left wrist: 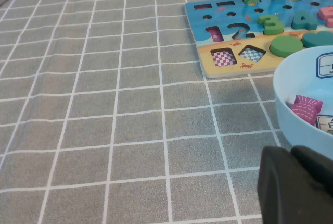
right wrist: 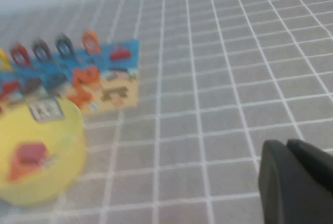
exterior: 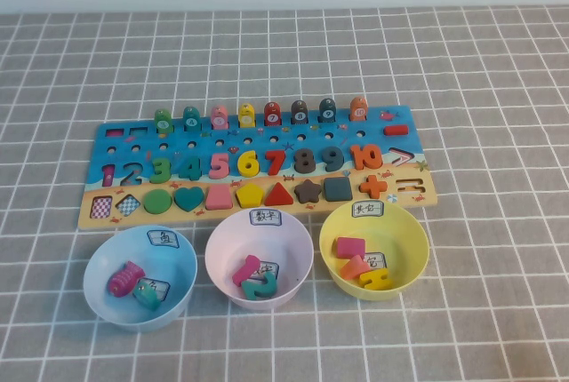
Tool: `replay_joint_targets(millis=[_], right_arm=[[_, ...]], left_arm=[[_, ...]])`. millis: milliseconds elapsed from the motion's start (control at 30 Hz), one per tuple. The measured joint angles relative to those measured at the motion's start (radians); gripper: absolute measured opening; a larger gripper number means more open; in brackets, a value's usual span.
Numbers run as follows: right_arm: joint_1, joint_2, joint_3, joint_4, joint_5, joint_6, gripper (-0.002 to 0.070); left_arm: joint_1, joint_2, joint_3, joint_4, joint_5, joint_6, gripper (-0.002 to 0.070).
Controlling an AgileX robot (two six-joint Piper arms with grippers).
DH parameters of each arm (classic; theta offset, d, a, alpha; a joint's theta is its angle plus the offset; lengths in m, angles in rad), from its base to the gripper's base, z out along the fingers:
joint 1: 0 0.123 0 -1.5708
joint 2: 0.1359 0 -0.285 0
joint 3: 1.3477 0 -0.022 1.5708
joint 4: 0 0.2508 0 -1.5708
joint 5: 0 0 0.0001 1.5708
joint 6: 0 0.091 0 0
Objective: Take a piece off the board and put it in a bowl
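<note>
The small red minus bar (exterior: 396, 130) lies on the board (exterior: 87, 215) near its far right corner; it also shows in the right wrist view (right wrist: 119, 53). The yellow bowl (exterior: 373, 249) with a white label at its rim stands in front of the board's right end and holds a pinkish-red rectangle, an orange piece and a yellow sign. Neither arm shows in the high view. My left gripper (left wrist: 291, 153) is shut and empty, low over the cloth beside the light blue bowl (left wrist: 307, 88). My right gripper (right wrist: 286, 146) is shut and empty, to the right of the yellow bowl (right wrist: 41, 182).
A light blue bowl (exterior: 140, 277) and a pink bowl (exterior: 259, 258), each with a few pieces, stand in front of the board's left and middle. Numbers, shapes and fish pegs fill the board. A grey checked cloth covers the table.
</note>
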Motion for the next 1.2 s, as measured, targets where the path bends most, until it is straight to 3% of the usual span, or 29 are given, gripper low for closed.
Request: replay_joint_targets(millis=[300, 667, 833, 1200], right_arm=[[0.000, 0.000, 0.000, 0.349, -0.102, 0.000, -0.0017], [0.000, 0.000, -0.003, 0.533, -0.185, 0.000, -0.0017], [0.000, 0.060, -0.115, 0.515, -0.043, 0.000, -0.0017], [0.000, 0.599, -0.539, 0.233, 0.476, -0.012, -0.0017]], left_arm=[[0.000, 0.000, 0.000, 0.000, 0.000, 0.000, -0.0003], [0.000, 0.000, 0.000, 0.000, 0.000, 0.000, -0.0003], [0.000, 0.000, 0.000, 0.000, 0.000, 0.000, -0.0003], [0.000, 0.000, 0.000, 0.000, 0.000, 0.000, -0.0003]])
